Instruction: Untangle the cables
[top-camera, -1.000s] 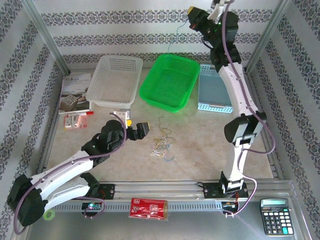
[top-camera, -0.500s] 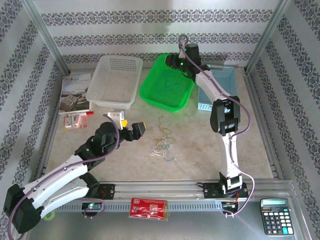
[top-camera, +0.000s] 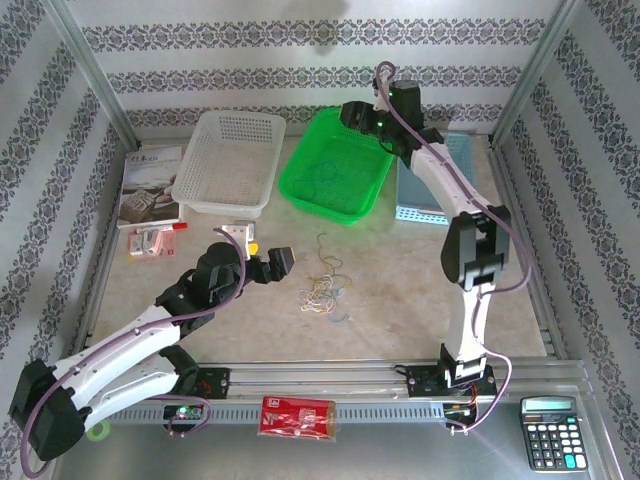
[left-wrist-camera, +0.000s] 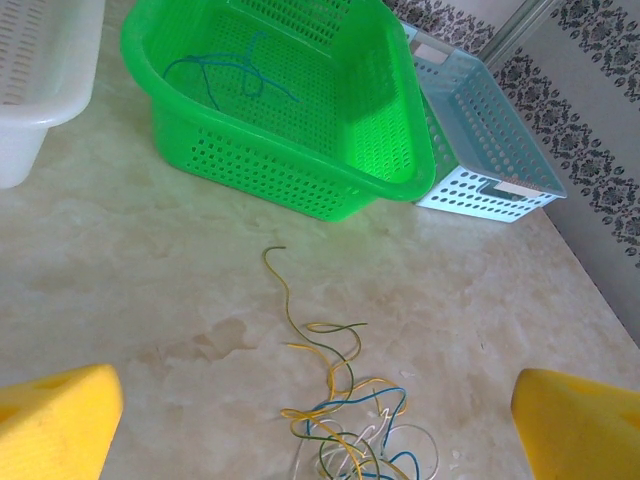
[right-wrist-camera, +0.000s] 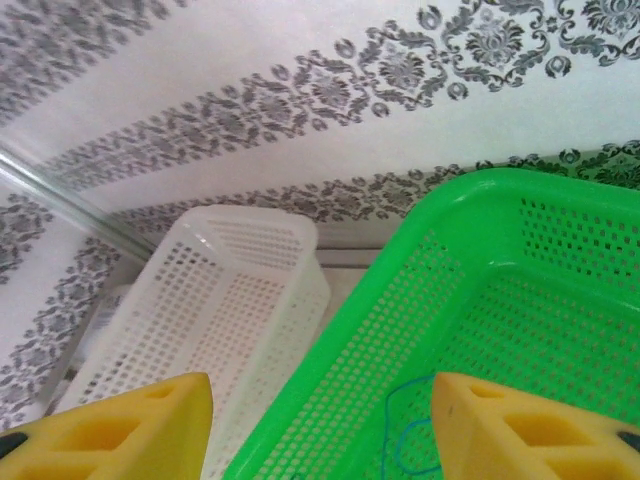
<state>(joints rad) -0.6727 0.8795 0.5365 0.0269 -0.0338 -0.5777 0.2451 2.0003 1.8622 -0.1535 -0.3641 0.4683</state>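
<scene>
Top view: green basket (top-camera: 300, 190) sits at the far middle of the tabletop (top-camera: 410, 290). The main tangle of cables (top-camera: 322, 290), whitish, yellow, blue and green, lies on bare tabletop on the near side of the green basket, apart from it. Left claw (top-camera: 266, 252) hangs near-left of the basket, just beside the tangle, jaws wide, nothing in them. Right claw (top-camera: 352, 112) is over the basket's far rim; its gap is hard to read from here.

Left wrist view adds: one blue strand (left-wrist-camera: 225, 75) lies loose on the basket floor, toward its near-left corner. A single yellow-green strand runs from the tangle toward the basket's near wall, not touching it.

Right wrist view adds: that claw's yellow pads (right-wrist-camera: 120, 430) stand well apart with an empty gap, looking down into the basket.

Surroundings: white basket (top-camera: 228, 160) just left of the green one; pale blue basket (top-camera: 430, 190) close against its right side. Booklet (top-camera: 150, 185) lies left beyond the white basket. Calculator (top-camera: 548, 432) and red pack (top-camera: 298, 415) are well apart from the basket, on the near metal ledge. Tabletop is beige, marbled. Walls are white with grey ornamental bands, with aluminium posts at the corners.
</scene>
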